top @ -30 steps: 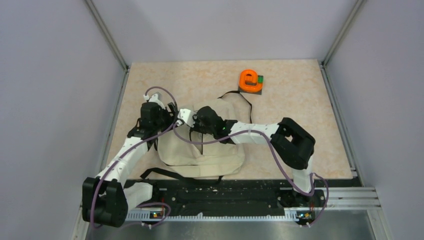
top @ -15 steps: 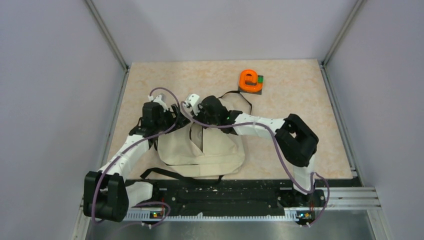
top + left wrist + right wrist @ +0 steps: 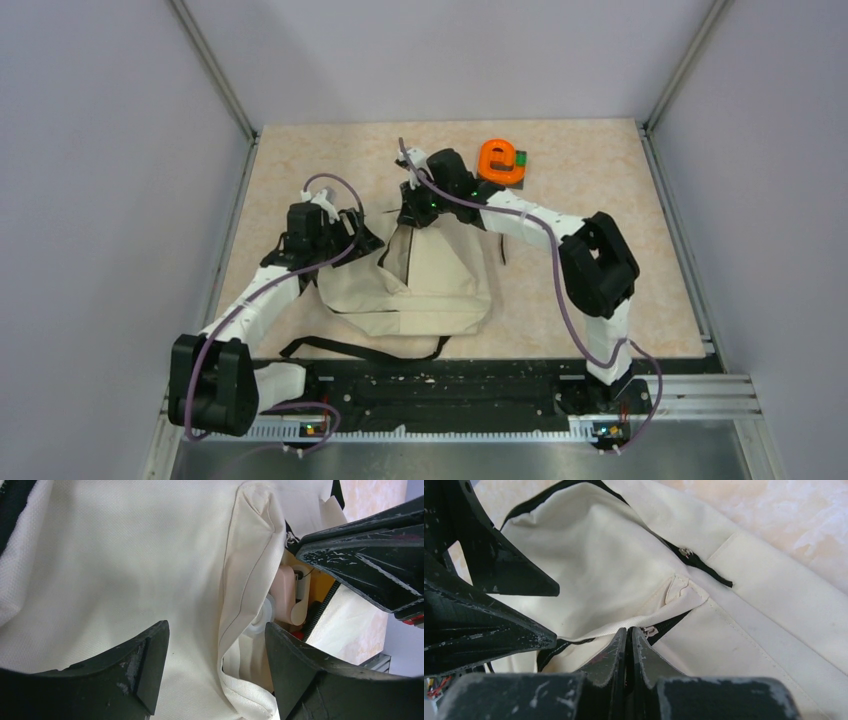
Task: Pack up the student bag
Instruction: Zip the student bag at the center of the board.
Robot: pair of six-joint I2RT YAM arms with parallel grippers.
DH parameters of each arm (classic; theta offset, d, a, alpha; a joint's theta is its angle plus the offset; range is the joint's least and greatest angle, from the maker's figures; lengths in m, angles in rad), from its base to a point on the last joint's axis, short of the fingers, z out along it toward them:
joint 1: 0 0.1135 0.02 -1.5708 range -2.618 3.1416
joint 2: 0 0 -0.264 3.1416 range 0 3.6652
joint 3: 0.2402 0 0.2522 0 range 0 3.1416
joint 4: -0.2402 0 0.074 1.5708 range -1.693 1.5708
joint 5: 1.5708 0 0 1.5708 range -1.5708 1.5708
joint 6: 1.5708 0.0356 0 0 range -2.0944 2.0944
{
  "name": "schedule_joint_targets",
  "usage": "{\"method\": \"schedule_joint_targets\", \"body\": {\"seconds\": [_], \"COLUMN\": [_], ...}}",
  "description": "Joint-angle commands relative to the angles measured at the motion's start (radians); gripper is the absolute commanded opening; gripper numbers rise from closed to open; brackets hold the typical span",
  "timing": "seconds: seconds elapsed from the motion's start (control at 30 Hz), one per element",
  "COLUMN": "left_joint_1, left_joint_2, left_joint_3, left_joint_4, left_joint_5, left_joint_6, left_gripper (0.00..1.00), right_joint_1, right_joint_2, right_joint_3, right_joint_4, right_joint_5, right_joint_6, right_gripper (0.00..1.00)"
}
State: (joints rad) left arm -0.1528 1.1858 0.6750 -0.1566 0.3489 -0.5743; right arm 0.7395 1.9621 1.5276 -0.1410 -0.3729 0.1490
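The student bag [image 3: 432, 285], a cream fabric backpack with black zippers, lies in the middle of the table. My right gripper [image 3: 413, 214] is at its far top edge. In the right wrist view the gripper [image 3: 629, 630] is shut on the bag's opening rim [image 3: 604, 565], right beside a zipper slider [image 3: 650, 630]. My left gripper [image 3: 362, 238] is at the bag's left side. It is open [image 3: 216, 645] and straddles a fold of the cream fabric [image 3: 125, 570]. Pink, white and yellow items show inside the opening [image 3: 290, 592].
An orange looped object [image 3: 500, 160] sits on a small green and grey block at the far side of the table, just right of my right wrist. A black strap [image 3: 360, 350] trails from the bag toward the near rail. Grey walls close in the sides.
My right gripper has moved from the bag's middle toward the far side, pulling the bag's top edge with it. The bag has stretched that way. My left gripper shifted slightly right.
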Motion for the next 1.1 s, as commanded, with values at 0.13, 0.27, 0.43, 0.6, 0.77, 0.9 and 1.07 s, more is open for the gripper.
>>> {"method": "schedule_joint_targets", "body": {"seconds": [0.13,0.27,0.43,0.6,0.77,0.9,1.07], "left_joint_1": [0.004,0.003,0.003,0.002,0.002,0.002,0.002], "left_joint_2": [-0.009,-0.017,-0.039,-0.037,-0.034,-0.042,0.011], "left_joint_3": [0.034,0.025,0.008,0.001,-0.013,-0.063,-0.084], "left_joint_4": [0.048,0.055,0.069,0.071,0.107,0.267,0.426], "left_joint_5": [0.019,0.036,0.048,0.052,0.079,0.144,0.165], "left_joint_6": [0.001,0.006,0.014,0.016,0.012,0.028,0.055], "left_gripper": [0.75,0.75,0.75,0.75,0.74,0.74,0.74], "right_joint_1": [0.003,0.003,0.003,0.003,0.003,0.003,-0.005], "right_joint_2": [0.042,0.067,0.096,0.09,0.05,0.012,-0.028], "right_joint_3": [0.154,0.196,0.222,0.207,0.113,0.025,-0.044], "right_joint_4": [-0.104,-0.147,-0.167,-0.143,-0.028,0.11,0.223], "right_joint_5": [0.01,0.041,0.039,0.044,0.048,0.026,0.074], "right_joint_6": [-0.035,-0.051,-0.058,-0.057,-0.04,-0.004,0.04], "right_gripper": [0.11,0.13,0.05,0.0,0.0,0.0,0.0]}}
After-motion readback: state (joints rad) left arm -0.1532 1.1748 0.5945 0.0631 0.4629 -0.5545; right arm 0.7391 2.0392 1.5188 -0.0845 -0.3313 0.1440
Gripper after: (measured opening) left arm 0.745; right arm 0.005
